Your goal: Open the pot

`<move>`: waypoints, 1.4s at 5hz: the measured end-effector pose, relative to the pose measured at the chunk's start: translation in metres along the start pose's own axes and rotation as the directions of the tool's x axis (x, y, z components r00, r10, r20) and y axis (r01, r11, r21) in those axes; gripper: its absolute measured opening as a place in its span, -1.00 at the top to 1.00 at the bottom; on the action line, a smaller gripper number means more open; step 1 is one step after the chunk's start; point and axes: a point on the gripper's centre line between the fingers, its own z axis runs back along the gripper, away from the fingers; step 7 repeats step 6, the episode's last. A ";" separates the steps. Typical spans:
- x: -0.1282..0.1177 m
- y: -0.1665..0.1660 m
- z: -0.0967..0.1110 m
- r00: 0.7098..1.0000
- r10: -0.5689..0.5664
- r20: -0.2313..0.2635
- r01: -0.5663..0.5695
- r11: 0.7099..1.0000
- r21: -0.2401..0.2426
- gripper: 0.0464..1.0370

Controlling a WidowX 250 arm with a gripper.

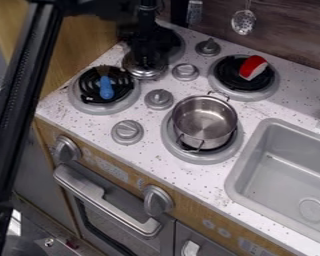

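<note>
One round metal pot [204,120], shiny lid [145,75] apart

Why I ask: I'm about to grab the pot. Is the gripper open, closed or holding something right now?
Gripper: down at the metal lid; whether it is open, closed or holding the lid can't be told.
</note>
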 end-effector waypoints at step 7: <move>-0.101 0.015 0.044 0.974 -0.171 0.149 0.184 0.980 -0.079 -0.92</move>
